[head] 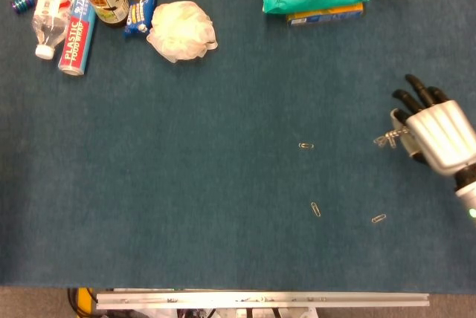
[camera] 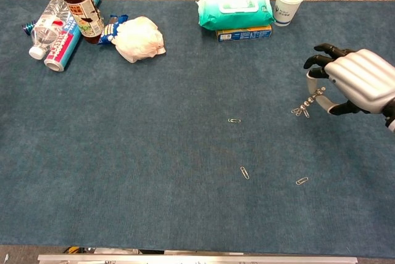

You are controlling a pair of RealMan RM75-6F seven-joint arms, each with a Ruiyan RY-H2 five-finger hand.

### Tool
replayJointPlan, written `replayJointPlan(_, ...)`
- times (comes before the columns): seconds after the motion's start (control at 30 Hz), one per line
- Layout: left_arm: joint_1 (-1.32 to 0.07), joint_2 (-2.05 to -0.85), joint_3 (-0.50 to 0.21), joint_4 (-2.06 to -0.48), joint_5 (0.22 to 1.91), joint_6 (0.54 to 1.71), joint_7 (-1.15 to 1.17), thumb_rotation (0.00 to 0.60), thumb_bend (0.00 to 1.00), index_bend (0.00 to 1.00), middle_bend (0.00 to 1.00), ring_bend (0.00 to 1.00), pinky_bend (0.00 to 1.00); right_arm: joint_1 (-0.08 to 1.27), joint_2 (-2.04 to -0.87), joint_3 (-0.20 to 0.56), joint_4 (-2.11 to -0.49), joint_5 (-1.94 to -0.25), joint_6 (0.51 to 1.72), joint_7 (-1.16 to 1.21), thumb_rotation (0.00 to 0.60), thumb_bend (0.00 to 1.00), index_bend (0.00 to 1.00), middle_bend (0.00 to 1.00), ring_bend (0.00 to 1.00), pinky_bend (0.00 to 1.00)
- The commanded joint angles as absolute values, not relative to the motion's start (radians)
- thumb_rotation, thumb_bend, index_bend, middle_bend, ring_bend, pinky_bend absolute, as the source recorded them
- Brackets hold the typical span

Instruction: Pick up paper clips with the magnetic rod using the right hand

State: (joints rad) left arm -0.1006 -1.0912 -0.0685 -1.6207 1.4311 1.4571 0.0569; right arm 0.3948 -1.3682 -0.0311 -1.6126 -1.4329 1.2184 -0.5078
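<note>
Head view: the right hand (head: 437, 134) sits at the right edge of the frame, fingers curled around the rod (head: 394, 137), whose tip carries a small bunch of clips (head: 383, 140). Three loose clips lie on the table (head: 186, 184): one (head: 306, 145) right of center, one (head: 316, 209) below it, one (head: 378, 219) at lower right. The left hand is not in view.

Chest view: the right hand (camera: 358, 83) is at the right edge, above the cloth, gripping the rod (camera: 315, 99) with the bunch (camera: 300, 111) hanging at its tip, clear of the table.

The step looks like carrying off a caught bunch. The next move likely calls for setting the bunch down on the cloth at the right.
</note>
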Motion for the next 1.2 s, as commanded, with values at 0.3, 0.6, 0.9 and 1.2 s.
replayJointPlan(0.3, -0.104, -1.093, -0.069, -1.621, 1.428, 1.453, 0.062, 0.600, 0.26, 0.37, 0.33, 0.29, 0.54, 0.370, -1.378, -0.009, -1.525, -1.386, 1.207, -0.460, 0.600, 0.39, 0.52, 0.26, 0.07, 0.27)
replayJointPlan(0.6, -0.103, -1.092, -0.069, -1.621, 1.428, 1.455, 0.058, 0.600, 0.26, 0.37, 0.33, 0.29, 0.54, 0.368, -1.396, 0.006, -1.488, -1.326, 1.165, -0.476, 0.600, 0.37, 0.46, 0.26, 0.07, 0.27)
replayJointPlan(0.9, -0.104, -1.092, -0.069, -1.620, 1.429, 1.454, 0.056, 0.600, 0.26, 0.37, 0.33, 0.29, 0.54, 0.350, -1.374, 0.004, -1.500, -1.311, 1.172, -0.482, 0.600, 0.28, 0.16, 0.26, 0.07, 0.27)
replayJointPlan(1.2, -0.112, -1.095, -0.069, -1.617, 1.434, 1.447, 0.056, 0.600, 0.26, 0.37, 0.33, 0.29, 0.54, 0.270, -1.291, -0.016, -1.545, -1.438, 1.345, -0.366, 0.600, 0.26, 0.15, 0.26, 0.07, 0.27)
